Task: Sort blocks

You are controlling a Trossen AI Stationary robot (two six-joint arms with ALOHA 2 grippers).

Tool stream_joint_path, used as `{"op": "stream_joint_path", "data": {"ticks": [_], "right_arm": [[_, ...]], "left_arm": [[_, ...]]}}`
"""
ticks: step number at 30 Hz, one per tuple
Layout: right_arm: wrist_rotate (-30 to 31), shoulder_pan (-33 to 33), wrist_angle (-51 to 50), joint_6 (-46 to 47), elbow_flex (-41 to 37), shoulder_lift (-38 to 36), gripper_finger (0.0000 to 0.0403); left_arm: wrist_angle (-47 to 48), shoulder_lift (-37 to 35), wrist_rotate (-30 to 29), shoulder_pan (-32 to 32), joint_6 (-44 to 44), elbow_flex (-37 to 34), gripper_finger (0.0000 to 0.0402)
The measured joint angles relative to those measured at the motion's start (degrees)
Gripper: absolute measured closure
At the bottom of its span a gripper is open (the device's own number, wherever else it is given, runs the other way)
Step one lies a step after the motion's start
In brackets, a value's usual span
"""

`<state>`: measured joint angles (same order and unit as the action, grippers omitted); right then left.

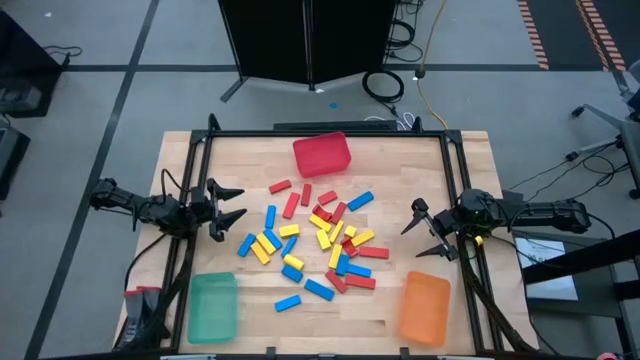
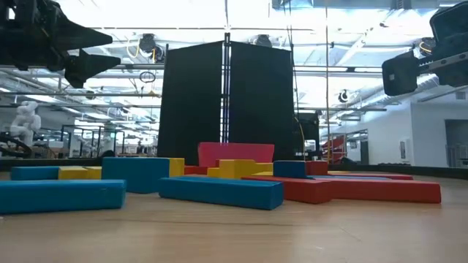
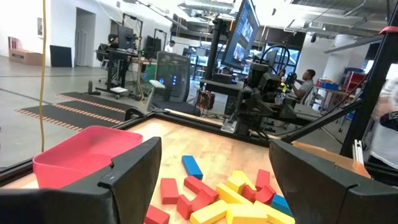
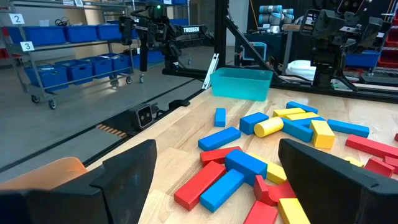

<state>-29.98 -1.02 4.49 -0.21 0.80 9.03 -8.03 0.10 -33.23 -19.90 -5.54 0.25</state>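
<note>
No block has been picked yet: the blocks are heaped mid-table, untouched. The left gripper and right gripper are held spread and empty at either side. One block must next be reached and pinched.

The wooden table carries a loose scatter of red, yellow and blue blocks across its middle. A red bin sits at the far edge, centred. A green bin occupies the near left corner and an orange bin the near right corner.
</note>
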Motion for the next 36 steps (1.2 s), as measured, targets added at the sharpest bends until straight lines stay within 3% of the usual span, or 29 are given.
{"op": "stream_joint_path", "data": {"ticks": [22,29,36], "right_arm": [[0.04,0.01,1.09,0.96,-0.02,-0.01,0.0067],[1.63,-0.02,5.44,24.41,-0.04,0.03,0.0067],[3.76,-0.02,15.18,36.60,-0.03,0.03,0.0067]], "left_arm": [[-0.01,-0.01,0.00,0.00,0.00,0.00,0.0098],[0.00,0.00,0.00,0.02,0.00,0.02,0.0098],[0.00,-0.01,0.00,0.02,0.00,0.00,0.0098]]}}
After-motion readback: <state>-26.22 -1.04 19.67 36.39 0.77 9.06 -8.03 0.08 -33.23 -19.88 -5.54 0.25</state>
